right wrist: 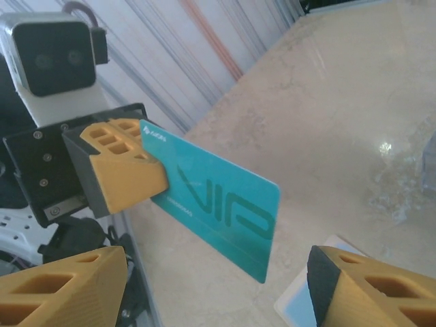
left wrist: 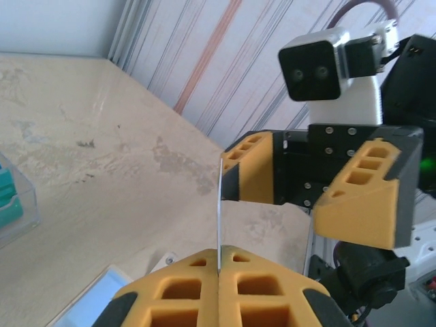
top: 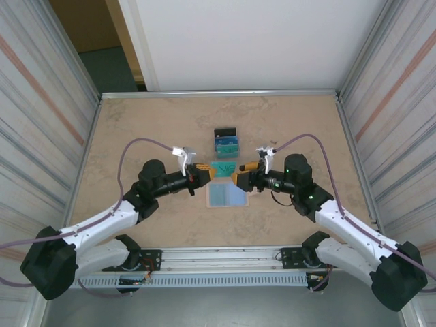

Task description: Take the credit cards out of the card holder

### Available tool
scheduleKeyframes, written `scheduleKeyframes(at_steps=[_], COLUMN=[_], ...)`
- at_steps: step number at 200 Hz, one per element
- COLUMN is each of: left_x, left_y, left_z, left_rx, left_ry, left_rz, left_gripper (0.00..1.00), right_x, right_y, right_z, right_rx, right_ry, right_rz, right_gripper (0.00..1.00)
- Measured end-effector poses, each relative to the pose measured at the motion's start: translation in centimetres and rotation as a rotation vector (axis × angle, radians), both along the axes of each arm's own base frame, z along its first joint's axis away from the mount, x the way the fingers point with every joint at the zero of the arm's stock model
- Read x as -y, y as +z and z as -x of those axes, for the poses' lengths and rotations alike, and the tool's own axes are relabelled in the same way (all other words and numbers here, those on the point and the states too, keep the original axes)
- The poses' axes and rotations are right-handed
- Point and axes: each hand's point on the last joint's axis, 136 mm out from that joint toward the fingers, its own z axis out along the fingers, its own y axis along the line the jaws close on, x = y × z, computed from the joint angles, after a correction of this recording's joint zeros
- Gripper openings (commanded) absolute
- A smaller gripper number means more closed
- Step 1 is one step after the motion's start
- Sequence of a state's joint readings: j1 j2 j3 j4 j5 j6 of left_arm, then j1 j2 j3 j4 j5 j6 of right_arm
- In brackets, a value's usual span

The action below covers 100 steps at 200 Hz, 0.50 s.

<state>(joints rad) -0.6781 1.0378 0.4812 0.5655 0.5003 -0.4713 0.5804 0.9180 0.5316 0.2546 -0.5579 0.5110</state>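
Observation:
A teal-green credit card [right wrist: 218, 201] marked VIP hangs above the table, and my left gripper [left wrist: 219, 262] is shut on one end of it. From the left wrist the card [left wrist: 219, 218] shows edge-on. In the top view that card [top: 223, 167] spans the gap between the left gripper [top: 203, 174] and the right gripper [top: 236, 178]. The right gripper [right wrist: 218, 293] is open, its fingers [right wrist: 65, 286] standing on either side of the card's free end without touching it. The card holder [top: 226, 195] lies open on the table just below, pale blue lining up.
A pile of teal cards [top: 227, 146] with a black one [top: 225, 132] behind lies further back at mid-table. Ribbed walls flank the table on both sides. Bare tabletop [top: 136, 129] stretches left and right of the arms.

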Motion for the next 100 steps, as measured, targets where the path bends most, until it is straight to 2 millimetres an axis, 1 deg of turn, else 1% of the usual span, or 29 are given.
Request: scheduleKeyframes(at_steps=[30,50,68,81,100], left_x=[-0.4,-0.7,-0.8,-0.8,-0.8], left_y=[1.2,1.7,1.8,1.8,1.9], left_z=[0.6,0.9,1.0,1.0,0.9], left_rx=[0.009,0.014,0.017,0.017,0.017], left_ry=[-0.002,-0.002,-0.001,0.002,0.006], left_rz=[0.044,0.064,0.076,0.083,0.094], left_gripper=[0.0,0.0,0.0,0.0,0.0], right_x=[-0.3,-1.0,-1.6,-2.1,-2.7], right_y=[0.7,1.2,1.3,1.4,1.6], right_z=[-0.8,-0.9,-0.9,-0.8,-0.2], right_rx=[-0.003,-0.005,-0.016,-0.024,-0.028], right_ry=[0.013,0.05,0.087,0.115,0.158], right_rz=[-0.051,-0.094,-0.123,-0.141,-0.157], right_gripper=[0.67,0.64,0.6,0.55,0.43])
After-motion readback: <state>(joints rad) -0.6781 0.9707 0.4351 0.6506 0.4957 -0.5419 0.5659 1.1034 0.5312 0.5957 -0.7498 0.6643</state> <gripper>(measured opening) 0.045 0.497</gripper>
